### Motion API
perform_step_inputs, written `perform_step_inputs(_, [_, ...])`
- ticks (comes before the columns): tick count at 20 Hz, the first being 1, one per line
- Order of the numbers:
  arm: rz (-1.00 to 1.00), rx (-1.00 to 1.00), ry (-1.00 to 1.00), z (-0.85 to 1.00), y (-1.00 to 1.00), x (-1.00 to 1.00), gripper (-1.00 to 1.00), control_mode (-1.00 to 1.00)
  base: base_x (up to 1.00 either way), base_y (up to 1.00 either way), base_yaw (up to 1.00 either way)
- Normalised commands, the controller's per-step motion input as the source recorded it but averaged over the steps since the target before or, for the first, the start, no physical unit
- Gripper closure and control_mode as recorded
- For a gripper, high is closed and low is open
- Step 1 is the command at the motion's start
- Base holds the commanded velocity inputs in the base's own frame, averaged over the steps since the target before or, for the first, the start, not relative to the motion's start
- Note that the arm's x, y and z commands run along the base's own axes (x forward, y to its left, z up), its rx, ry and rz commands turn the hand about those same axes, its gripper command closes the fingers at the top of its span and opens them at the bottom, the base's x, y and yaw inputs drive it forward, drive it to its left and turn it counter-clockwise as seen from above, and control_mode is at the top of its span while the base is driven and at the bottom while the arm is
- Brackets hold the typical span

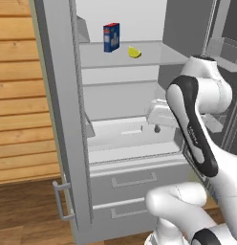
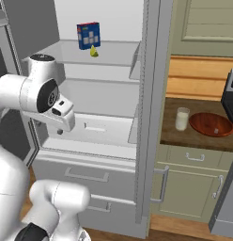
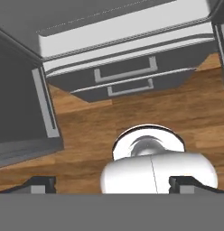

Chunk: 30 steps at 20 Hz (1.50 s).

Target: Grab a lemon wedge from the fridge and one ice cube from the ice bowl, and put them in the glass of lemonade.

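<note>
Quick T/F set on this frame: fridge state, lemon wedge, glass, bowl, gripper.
1. The fridge doors are open. True.
2. The lemon wedge lies on an upper fridge shelf beside a blue box. True.
3. The gripper is shut on the lemon wedge. False: its fingertips stand wide apart with nothing between them, and the wedge is on the shelf.
4. The glass of lemonade stands inside the fridge. False: it is on the counter.
5. The ice bowl sits on the counter on the far side of the glass from the fridge. True.

The fridge (image 2: 151, 94) stands open, the lemon wedge (image 2: 94, 52) on its upper shelf just before a blue box (image 2: 88, 35). On the bench (image 2: 174, 136), the glass of lemonade (image 2: 182, 118) stands beside the ice bowl (image 2: 211, 124)
</note>
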Motion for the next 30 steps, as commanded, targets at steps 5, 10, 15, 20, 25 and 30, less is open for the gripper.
perform_step_inputs(5, [-0.06,-0.20,-0.16,-0.03,-0.46,-0.51,-1.00,-1.00,0.00,0.00,0.00])
perform_step_inputs(10, [-0.01,-0.07,-0.28,0.48,-0.11,-0.58,-1.00,-1.00,0.00,0.00,0.00])
perform_step_inputs(15, [0.00,-0.06,-0.15,0.56,0.00,-0.29,-1.00,-1.00,0.00,0.00,0.00])
perform_step_inputs(20, [0.01,-0.01,-0.08,0.03,0.01,0.01,-1.00,-1.00,0.00,0.00,0.00])
perform_step_inputs(25, [0.00,0.00,-0.09,0.00,0.00,0.00,-1.00,-1.00,0.00,0.00,0.00])
perform_step_inputs(30, [0.00,0.00,-0.10,-0.02,0.00,0.07,-1.00,-1.00,0.00,0.00,0.00])
